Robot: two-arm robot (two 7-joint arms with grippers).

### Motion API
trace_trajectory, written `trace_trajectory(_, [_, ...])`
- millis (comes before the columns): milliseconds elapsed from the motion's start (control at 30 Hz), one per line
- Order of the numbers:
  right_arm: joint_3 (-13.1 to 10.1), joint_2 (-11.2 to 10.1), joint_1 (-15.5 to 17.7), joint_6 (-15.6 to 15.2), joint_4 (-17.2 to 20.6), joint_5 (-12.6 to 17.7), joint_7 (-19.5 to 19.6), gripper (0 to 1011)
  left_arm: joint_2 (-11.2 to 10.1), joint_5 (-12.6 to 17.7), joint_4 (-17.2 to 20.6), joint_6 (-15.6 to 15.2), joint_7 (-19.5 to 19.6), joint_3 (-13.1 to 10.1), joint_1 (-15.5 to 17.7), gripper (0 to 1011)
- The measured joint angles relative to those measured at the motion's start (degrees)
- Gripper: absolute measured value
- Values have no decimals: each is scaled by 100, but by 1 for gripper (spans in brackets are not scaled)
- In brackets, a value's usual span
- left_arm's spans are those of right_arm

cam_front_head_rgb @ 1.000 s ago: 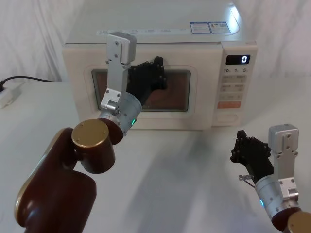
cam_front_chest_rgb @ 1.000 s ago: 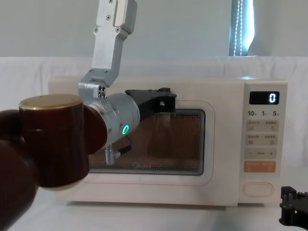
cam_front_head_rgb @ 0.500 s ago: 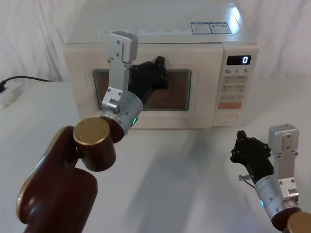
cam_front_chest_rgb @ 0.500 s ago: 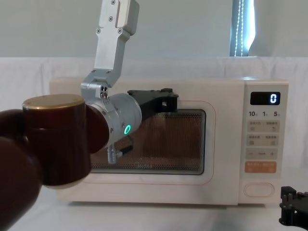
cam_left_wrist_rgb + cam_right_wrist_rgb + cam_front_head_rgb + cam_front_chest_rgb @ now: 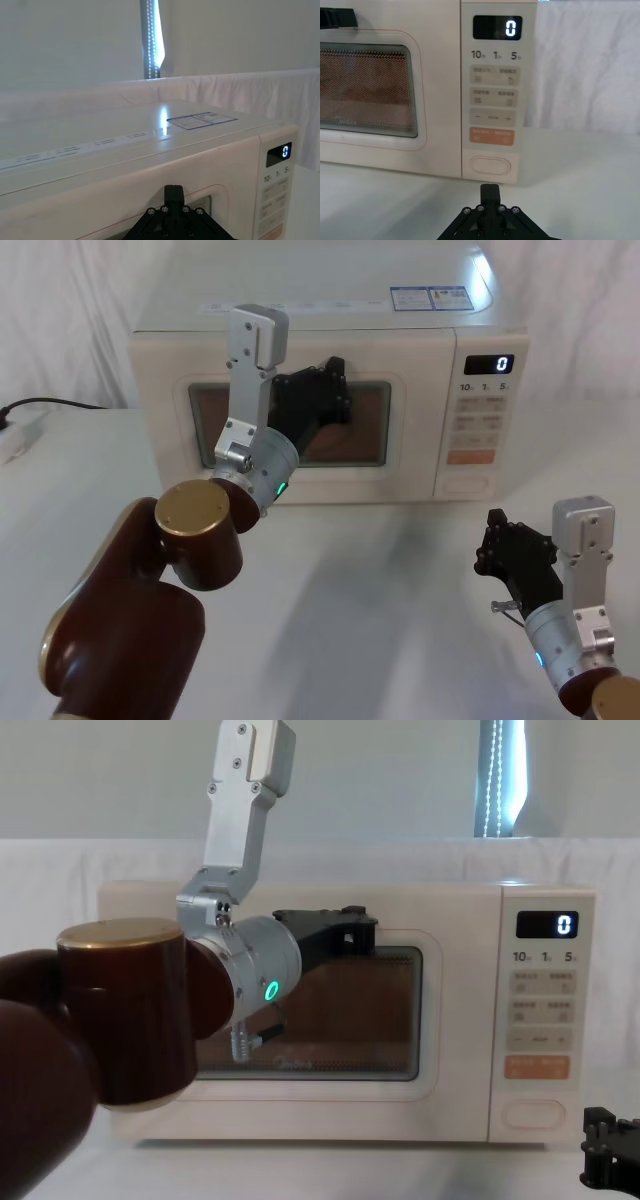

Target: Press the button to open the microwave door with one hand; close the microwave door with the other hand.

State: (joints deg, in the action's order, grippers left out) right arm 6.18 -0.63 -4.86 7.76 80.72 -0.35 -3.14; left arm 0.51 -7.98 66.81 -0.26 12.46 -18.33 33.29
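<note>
The microwave (image 5: 330, 400) stands on the white desk (image 5: 380, 590), facing the robot, with the microwave door (image 5: 290, 425) sitting flush with the cream front, which shows it closed. The door carries a dark mesh window (image 5: 345, 1015) framed by a thin orange outline. To the right of the door is the narrow control panel (image 5: 497, 92), whose digital display (image 5: 497, 27) reads 0. Below the display come rows of small pale keys, then an orange key strip (image 5: 491, 136), and at the bottom the button (image 5: 490, 165), a wide oval cream key with a raised outline. The left pincer (image 5: 325, 390) is raised in front of the upper edge of the door window, at or very near the door surface; whether it touches cannot be told, and whether its fingers stand wide or narrow cannot be told. In the chest view the same pincer (image 5: 340, 930) sits level with the top of the window. The right pincer (image 5: 510, 555) is low on the desk at the robot's right, well apart from the microwave and in front of the control panel; its fingers appear drawn close together and hold nothing. A dark cable (image 5: 50, 403) and a white power strip (image 5: 18, 435) lie on the desk at the far left.
</note>
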Motion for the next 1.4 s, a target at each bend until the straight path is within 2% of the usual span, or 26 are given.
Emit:
trace_trajectory(400, [-1, 0, 0, 0, 0, 0, 0, 0, 9, -5, -94, 51, 25, -4, 59, 0])
trace_trajectory(633, [-1, 0, 0, 0, 0, 0, 0, 0, -29, -90, 123, 42, 106, -19, -74, 0])
trace_trajectory(1067, [-1, 0, 0, 0, 0, 0, 0, 0, -196, -256, 852, -204, 5, 47, -634, 0])
trace_trajectory(1400, [0, 0, 0, 0, 0, 0, 0, 0, -461, -287, 1604, -422, -200, 241, -1234, 0])
